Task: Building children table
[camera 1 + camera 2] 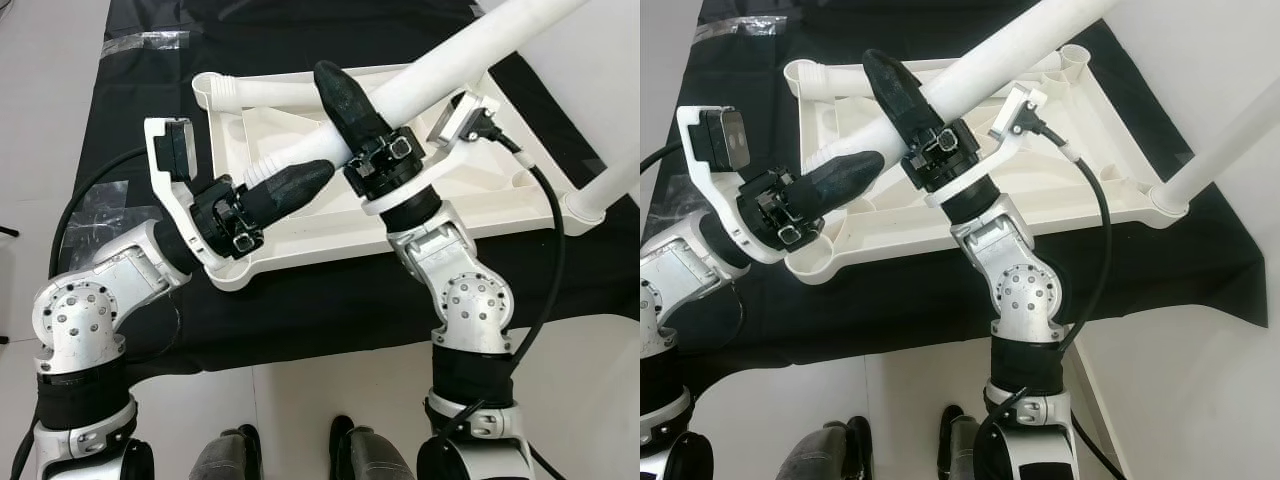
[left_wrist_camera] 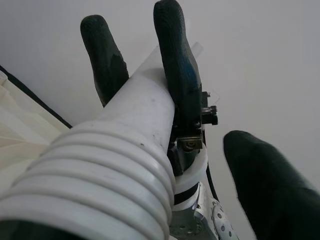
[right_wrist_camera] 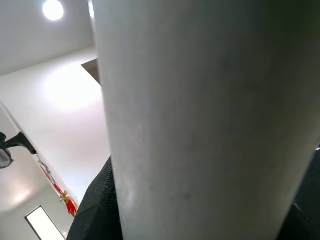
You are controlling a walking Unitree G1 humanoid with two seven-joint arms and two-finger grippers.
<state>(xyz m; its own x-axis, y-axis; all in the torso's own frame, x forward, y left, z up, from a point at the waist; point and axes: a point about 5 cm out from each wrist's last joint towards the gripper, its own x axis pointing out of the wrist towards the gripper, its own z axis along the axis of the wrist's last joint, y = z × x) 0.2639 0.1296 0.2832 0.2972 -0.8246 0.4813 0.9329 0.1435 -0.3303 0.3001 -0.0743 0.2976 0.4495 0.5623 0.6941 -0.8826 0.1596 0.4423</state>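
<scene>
In the left eye view, the white table leg (image 1: 450,62) lies slanted above the upside-down white table top (image 1: 300,215), which rests on a black cloth (image 1: 300,300) spread over a work table (image 1: 330,400). The right gripper (image 1: 345,100) holds the leg at its middle, jaws closed around it. The left gripper (image 1: 295,185) is open around the ribbed lower end, close to the near corner socket of the table top. The leg looks like hollow plastic: light, stiff and smooth, so I judge it may slip or turn inside the jaws.

In the right eye view, a second leg (image 1: 1225,150) already stands in the near right corner socket.

In the left wrist view, the ribbed end (image 2: 95,175) sits between the left jaws, with one finger (image 2: 250,180) beside it. The ribs seem the safest place to grip.

In the right wrist view, the smooth leg surface (image 3: 210,125) is tight between the right jaws; a ceiling lamp (image 3: 52,9) and pale walls show behind it
</scene>
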